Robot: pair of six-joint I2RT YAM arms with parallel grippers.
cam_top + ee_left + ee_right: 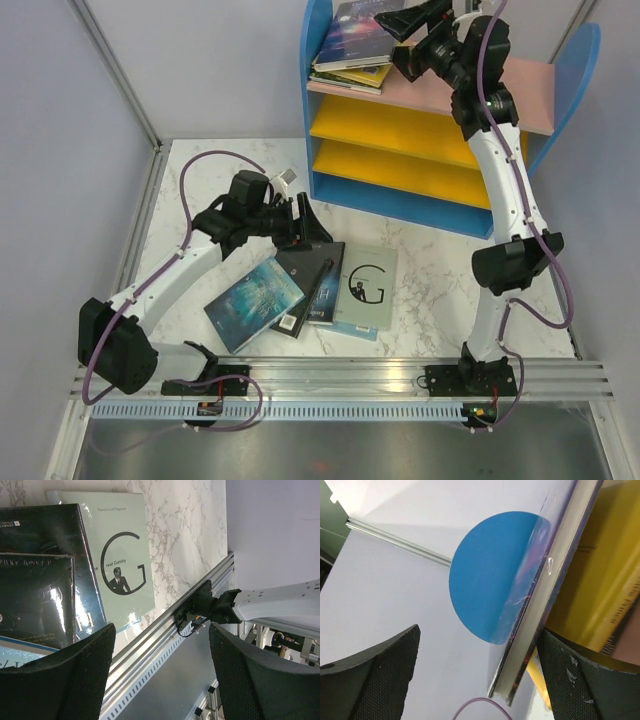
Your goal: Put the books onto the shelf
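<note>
Shows the right gripper spread wide, the purple-blue book loose between its fingers atop the stack on the shelf, and the left gripper also spread, black book just beyond one finger.

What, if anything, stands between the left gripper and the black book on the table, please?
Nothing visible does. The left gripper hangs over the black book with its jaws open, and the cover facing it is bare.
</note>
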